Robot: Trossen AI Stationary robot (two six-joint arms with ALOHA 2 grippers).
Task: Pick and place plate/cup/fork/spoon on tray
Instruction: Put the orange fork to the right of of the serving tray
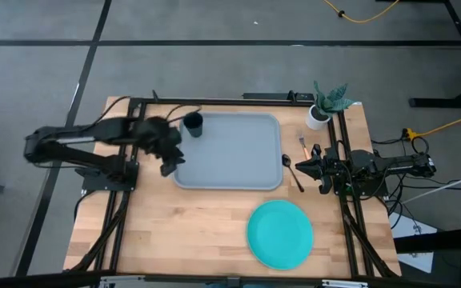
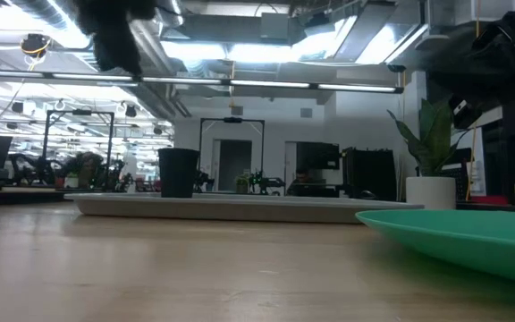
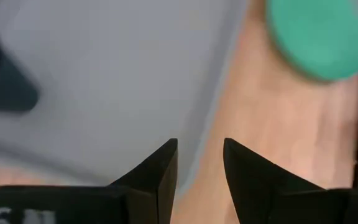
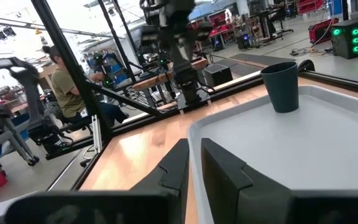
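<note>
The dark cup point(image 1: 192, 124) stands upright in the far left corner of the grey-blue tray point(image 1: 229, 150); it also shows in the low view point(image 2: 178, 172). My left gripper point(image 1: 170, 166) is open and empty above the tray's left rim, near the cup; its fingers point(image 3: 201, 158) hang over the tray's edge. The teal plate point(image 1: 280, 233) lies flat on the table near the front edge. The orange-handled fork point(image 1: 302, 146) and the dark spoon point(image 1: 292, 172) lie on the table right of the tray. My right gripper point(image 1: 302, 166) waits shut beside them.
A white pot with a green plant point(image 1: 326, 104) stands at the table's far right corner. Bare wood lies left of the plate and in front of the tray. A person point(image 4: 61, 81) sits in the room beyond the table.
</note>
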